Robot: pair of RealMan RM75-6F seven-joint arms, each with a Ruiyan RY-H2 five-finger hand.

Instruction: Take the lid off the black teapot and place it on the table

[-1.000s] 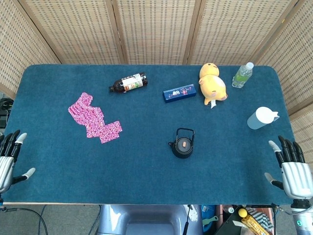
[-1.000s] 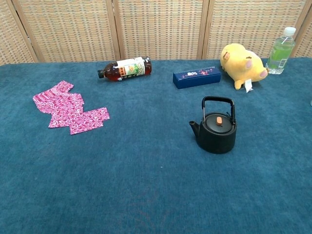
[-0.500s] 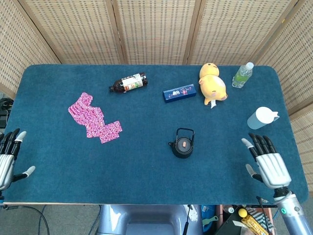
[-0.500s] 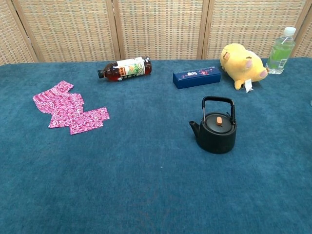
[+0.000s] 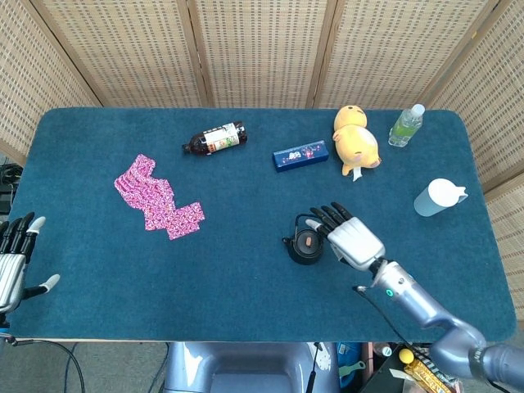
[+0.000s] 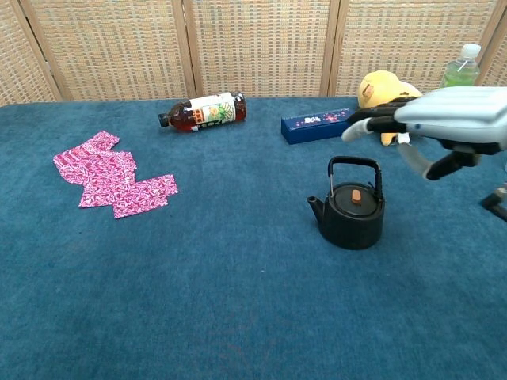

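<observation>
The black teapot (image 5: 304, 246) (image 6: 349, 210) stands upright on the blue cloth right of centre, handle raised, spout to the left. Its lid (image 6: 356, 196) with a small orange knob (image 5: 308, 241) sits on the pot. My right hand (image 5: 350, 236) (image 6: 444, 119) hovers just right of and above the teapot, flat, fingers spread and stretched toward the handle, holding nothing. My left hand (image 5: 15, 260) hovers at the table's near left edge, fingers apart and empty; only the head view shows it.
A brown bottle (image 5: 215, 137) lies at the back. A dark blue box (image 5: 300, 155), a yellow plush toy (image 5: 354, 139) and a green bottle (image 5: 406, 125) stand behind the teapot. A pink patterned cloth (image 5: 157, 199) lies left; a pale blue lidded cup (image 5: 437, 197) right.
My right hand has swept from the near right edge of the table leftward to the teapot and now shows in the chest view. The left hand and the teapot have stayed put.
</observation>
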